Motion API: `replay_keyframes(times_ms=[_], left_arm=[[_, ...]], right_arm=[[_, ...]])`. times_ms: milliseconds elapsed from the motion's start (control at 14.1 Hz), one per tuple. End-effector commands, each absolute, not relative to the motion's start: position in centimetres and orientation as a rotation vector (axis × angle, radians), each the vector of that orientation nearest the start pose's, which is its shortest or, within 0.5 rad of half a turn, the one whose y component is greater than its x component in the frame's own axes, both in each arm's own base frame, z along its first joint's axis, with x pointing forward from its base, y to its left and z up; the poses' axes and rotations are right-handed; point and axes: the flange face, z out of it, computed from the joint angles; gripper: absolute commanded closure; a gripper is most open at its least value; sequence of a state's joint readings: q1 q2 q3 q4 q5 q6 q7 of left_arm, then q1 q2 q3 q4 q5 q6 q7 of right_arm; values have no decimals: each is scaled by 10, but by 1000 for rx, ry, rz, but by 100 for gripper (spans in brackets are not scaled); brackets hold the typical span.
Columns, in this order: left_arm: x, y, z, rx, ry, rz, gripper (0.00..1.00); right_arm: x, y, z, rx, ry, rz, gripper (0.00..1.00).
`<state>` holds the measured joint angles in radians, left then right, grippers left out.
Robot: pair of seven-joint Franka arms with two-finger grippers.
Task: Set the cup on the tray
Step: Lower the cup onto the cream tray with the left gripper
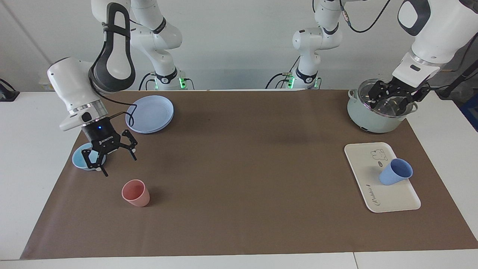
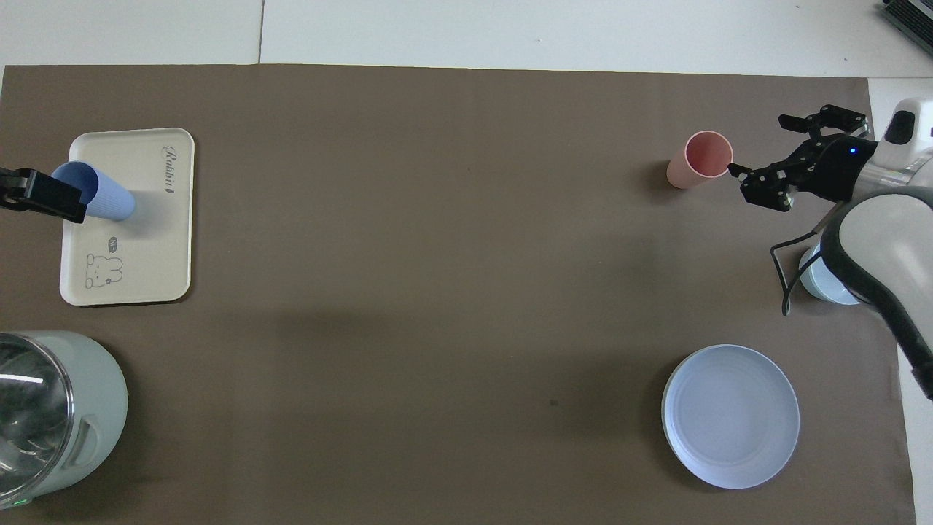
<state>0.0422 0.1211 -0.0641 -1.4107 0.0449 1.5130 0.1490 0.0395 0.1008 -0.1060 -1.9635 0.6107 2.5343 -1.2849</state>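
In the facing view, the right gripper point(image 1: 108, 160) hangs spread at left in front of the bowl point(image 1: 80, 160), which the overhead view mostly hides. At right, the cup point(image 1: 395, 172) stands on the tray point(image 1: 388, 200). Upper right, the left gripper point(image 1: 394, 98), spread, hangs high over the tray; overhead shows only its tip.

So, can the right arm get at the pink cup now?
Probably yes. The right gripper hangs open near the pink cup, and nothing stands between it and the cup, which is upright on the mat.
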Motion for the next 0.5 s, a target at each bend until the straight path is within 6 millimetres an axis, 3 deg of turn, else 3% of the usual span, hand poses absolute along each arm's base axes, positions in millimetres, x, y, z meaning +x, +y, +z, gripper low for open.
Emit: replay_keyframes(times_ms=[0,213,427], left_arm=[[578,-9,623,-3125,230,-4,0],[579,-9,619,-3155,220,-38,0],[573,-8,607,-3152,221,-46,0]], right_arm=[[608,-48,500,-2794,-1108,-810,0],[598,-39,527,-2955,-987,-648,0],[585,-28,543,-3118,-722,-462,0]])
